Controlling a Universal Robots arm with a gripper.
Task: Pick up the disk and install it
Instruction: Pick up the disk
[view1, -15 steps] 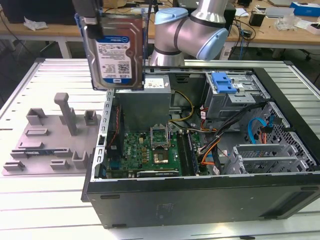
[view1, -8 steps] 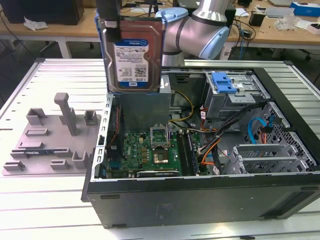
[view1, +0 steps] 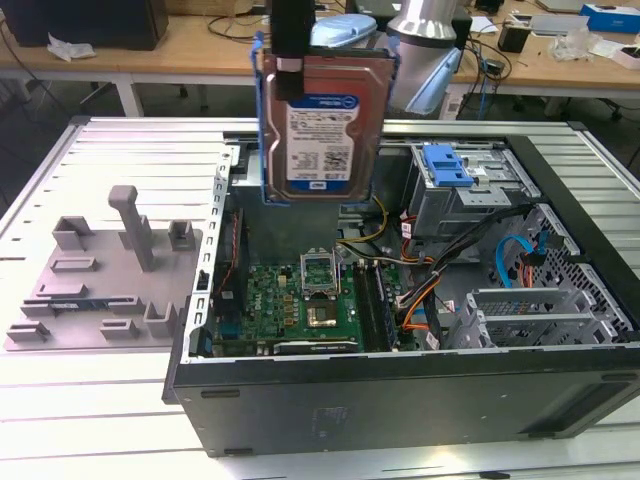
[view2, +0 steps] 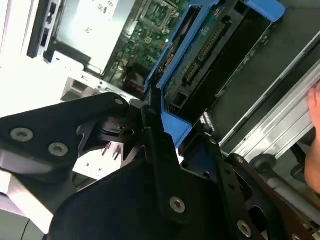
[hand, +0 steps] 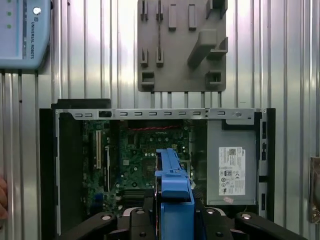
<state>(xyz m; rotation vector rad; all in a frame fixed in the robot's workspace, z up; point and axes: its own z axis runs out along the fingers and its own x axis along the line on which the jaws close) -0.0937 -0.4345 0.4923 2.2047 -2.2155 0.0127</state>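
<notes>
We see the disk (view1: 322, 130), a flat silver rectangle in a bright blue plastic frame, hanging upright over the open black computer case (view1: 400, 390), our black gripper (view2: 165, 125) clamped on its blue edge, green motherboard (view1: 300, 300) beneath, grey posted tray (view1: 100, 290) beside the case on the ribbed metal table (view1: 120, 150)

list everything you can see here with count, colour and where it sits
disk: one, silver with a blue carrier, held upright above the open computer case
computer case: one, black, lying open on the table
motherboard: one, green, on the floor of the case
latch: one, blue, on the grey drive cage inside the case
fixture tray: one, grey, on the table, on the exterior view's left of the case
table: one, ribbed silver, under the case and tray
arm: one, silver-grey, behind the disk
end effector: one, black, shut on the top of the disk
</notes>
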